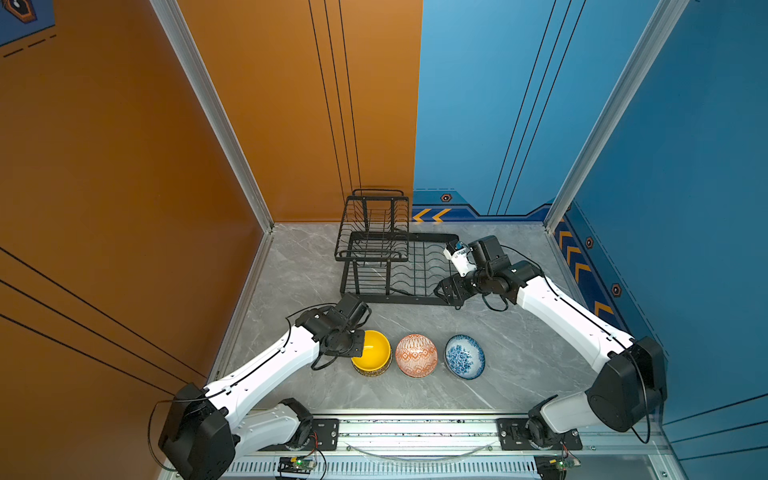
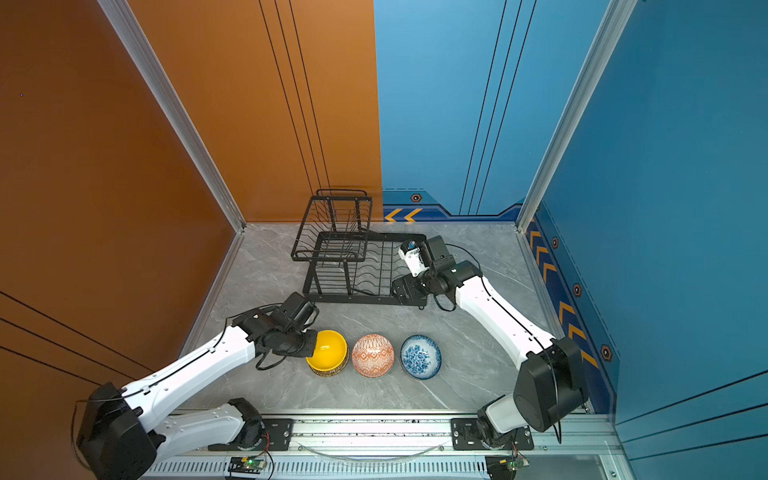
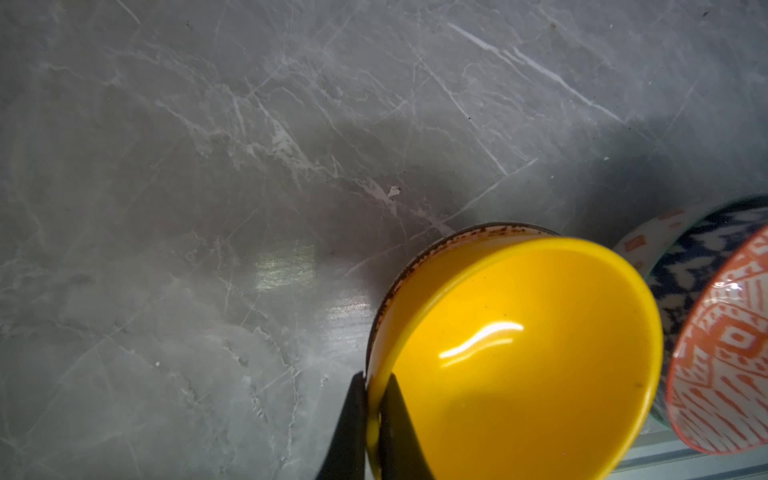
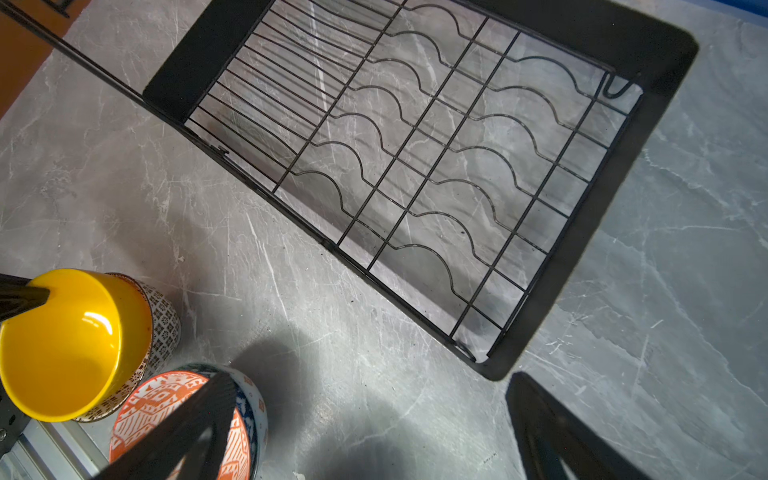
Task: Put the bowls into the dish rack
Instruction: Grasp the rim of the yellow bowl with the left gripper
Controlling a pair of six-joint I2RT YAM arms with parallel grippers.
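Observation:
Three bowls stand in a row near the table's front in both top views: a yellow bowl (image 1: 374, 353) (image 2: 330, 351), an orange-white bowl (image 1: 416, 355) (image 2: 372, 355) and a blue-white floral bowl (image 1: 464, 356) (image 2: 420, 356). My left gripper (image 3: 374, 415) (image 1: 358, 349) is shut on the yellow bowl's (image 3: 519, 353) rim, one finger inside and one outside. That bowl sits tilted in a dark-white patterned bowl (image 4: 164, 320). My right gripper (image 4: 370, 428) (image 1: 446, 291) hangs open and empty by the near right corner of the black dish rack (image 1: 432, 237) (image 2: 399, 237) (image 4: 648, 37).
The rack's raised basket tier (image 1: 374, 224) is at its far left end, near the orange back wall. The orange-white bowl (image 4: 166, 407) sits in another patterned bowl (image 4: 255, 399). A metal rail (image 1: 415, 432) runs along the table's front edge.

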